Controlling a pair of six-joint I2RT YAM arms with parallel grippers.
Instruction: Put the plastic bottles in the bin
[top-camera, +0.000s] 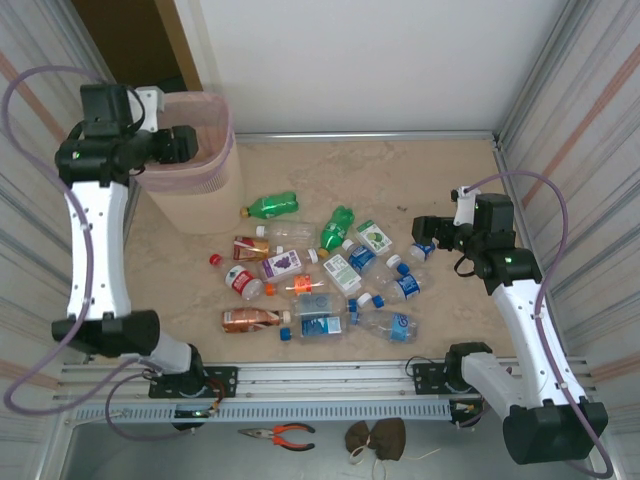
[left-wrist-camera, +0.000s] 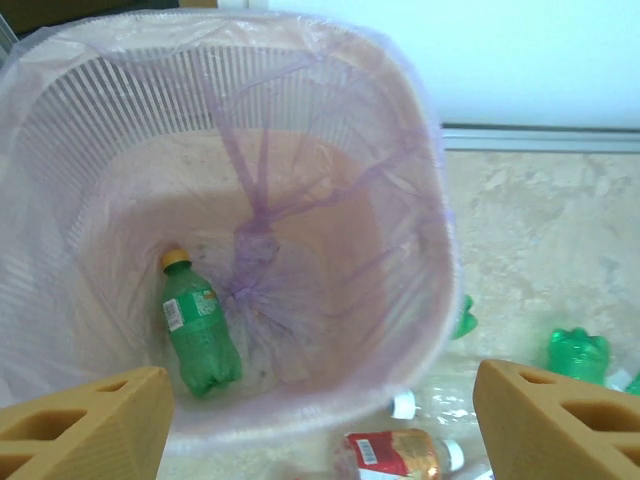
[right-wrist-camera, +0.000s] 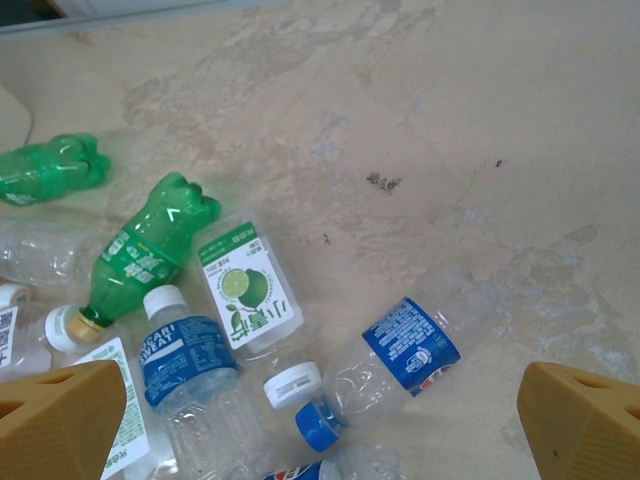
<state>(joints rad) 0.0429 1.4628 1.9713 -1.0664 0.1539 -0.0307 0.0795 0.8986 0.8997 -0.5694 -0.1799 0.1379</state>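
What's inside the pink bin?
One green bottle with a yellowish cap lies on the bin bottom, over a thin knotted liner bag. The near left corner is hidden behind a left gripper finger.

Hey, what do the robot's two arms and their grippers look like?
The left arm and right arm have white links with black joints and black wrist units. A thin lilac cable loops beside each. The fingers are blocky tan-orange pads with cut-out holes.

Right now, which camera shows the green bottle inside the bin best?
The left wrist camera: it looks down into the bin, where the green bottle lies on the bottom. The overhead camera gives the bin's outside, its bottom hidden; the right wrist camera faces table bottles.
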